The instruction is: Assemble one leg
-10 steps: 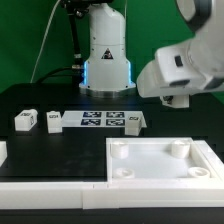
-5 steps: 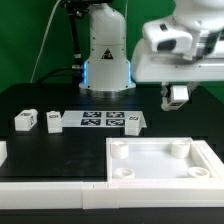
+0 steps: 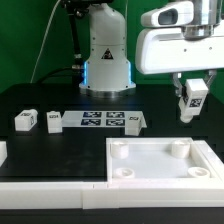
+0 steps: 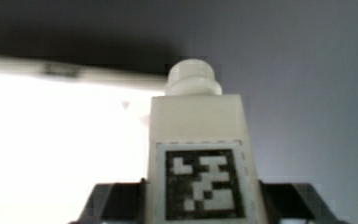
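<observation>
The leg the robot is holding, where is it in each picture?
Exterior view: the leg hangs in the gripper, in the air on the exterior view's right.
Wrist view: the leg fills the middle of the picture, close up.
Shared landmark: the black-and-white tag on its side.

Four legs: one leg point(image 3: 193, 98) in the claw point(image 3: 192, 108), three on the bench point(image 3: 60, 100): first point(image 3: 25, 120), second point(image 3: 53, 121), third point(image 3: 134, 121). One tabletop point(image 3: 150, 165). One marker board point(image 3: 100, 120). One claw.
</observation>
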`<control>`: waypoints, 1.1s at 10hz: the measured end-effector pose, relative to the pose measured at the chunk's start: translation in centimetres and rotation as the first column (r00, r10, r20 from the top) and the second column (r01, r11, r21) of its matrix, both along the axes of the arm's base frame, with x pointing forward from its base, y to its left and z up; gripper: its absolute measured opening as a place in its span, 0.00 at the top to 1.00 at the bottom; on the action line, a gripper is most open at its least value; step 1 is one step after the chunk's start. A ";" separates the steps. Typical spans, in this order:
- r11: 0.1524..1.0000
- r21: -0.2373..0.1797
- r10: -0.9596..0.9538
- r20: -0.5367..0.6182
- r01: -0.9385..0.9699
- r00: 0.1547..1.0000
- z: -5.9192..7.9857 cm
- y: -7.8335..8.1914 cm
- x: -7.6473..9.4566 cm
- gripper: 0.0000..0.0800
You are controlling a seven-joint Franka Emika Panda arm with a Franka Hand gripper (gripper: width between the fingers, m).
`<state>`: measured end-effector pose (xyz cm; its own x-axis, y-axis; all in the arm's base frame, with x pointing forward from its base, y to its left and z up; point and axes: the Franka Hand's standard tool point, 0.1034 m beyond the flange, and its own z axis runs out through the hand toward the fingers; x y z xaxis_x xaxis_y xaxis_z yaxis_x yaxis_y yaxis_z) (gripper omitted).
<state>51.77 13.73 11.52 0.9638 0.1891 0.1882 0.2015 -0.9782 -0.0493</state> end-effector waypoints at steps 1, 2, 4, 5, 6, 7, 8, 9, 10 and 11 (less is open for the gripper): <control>1.000 0.000 -0.001 -0.005 0.001 1.000 -0.3 0.0 -0.4 0.64; 1.000 0.000 0.000 -0.003 0.000 1.000 -0.3 0.1 -0.3 0.64; 1.000 -0.004 0.022 0.003 -0.022 1.000 -0.2 -0.2 0.0 0.64; 0.999 -0.006 0.039 0.016 -0.039 0.999 0.0 -0.7 0.9 0.64; 0.999 -0.002 0.038 0.036 -0.038 0.999 0.5 -0.9 2.6 0.64; 0.998 -0.002 0.059 0.051 -0.059 0.997 0.5 -1.2 4.2 0.64; 0.997 -0.001 0.072 0.057 -0.072 0.996 0.1 -1.8 6.0 0.64; 0.996 -0.004 0.089 0.065 -0.089 0.994 -0.1 -2.6 7.8 0.64; 0.992 -0.011 0.124 0.056 -0.124 0.991 -0.3 -3.3 9.0 0.64; 0.991 -0.011 0.131 0.040 -0.130 0.991 -0.3 -3.8 9.8 0.64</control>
<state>61.54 9.96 11.24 0.9223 0.3144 0.2246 0.3291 -0.9438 -0.0303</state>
